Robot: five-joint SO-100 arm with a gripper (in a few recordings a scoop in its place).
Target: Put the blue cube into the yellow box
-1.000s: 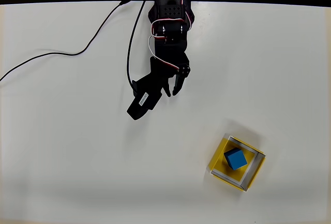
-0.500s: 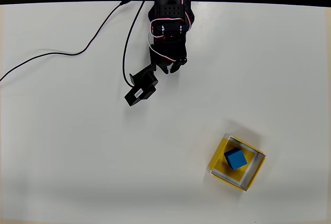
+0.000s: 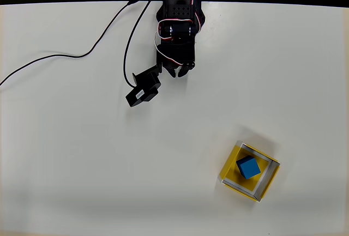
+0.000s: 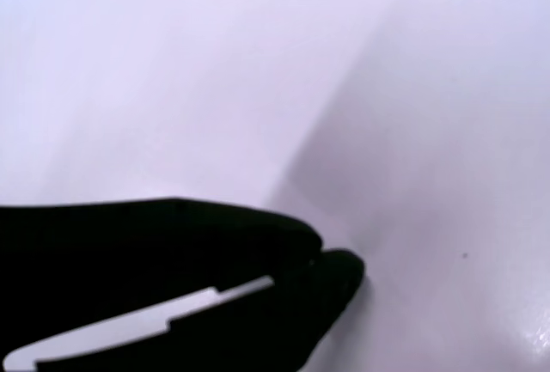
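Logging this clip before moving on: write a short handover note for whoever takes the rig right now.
End effector: shut and empty, pulled back near the arm's base at the table's far edge in the overhead view.
Blue cube: sits inside the yellow box, near the lower right of the white table.
Done: cube is in the box.
Left: nothing visible for the placement.

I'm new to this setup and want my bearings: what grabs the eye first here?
The blue cube sits inside the yellow box at the lower right of the white table in the overhead view. The black gripper hangs near the table's top edge, far from the box, fingertips together in the wrist view.
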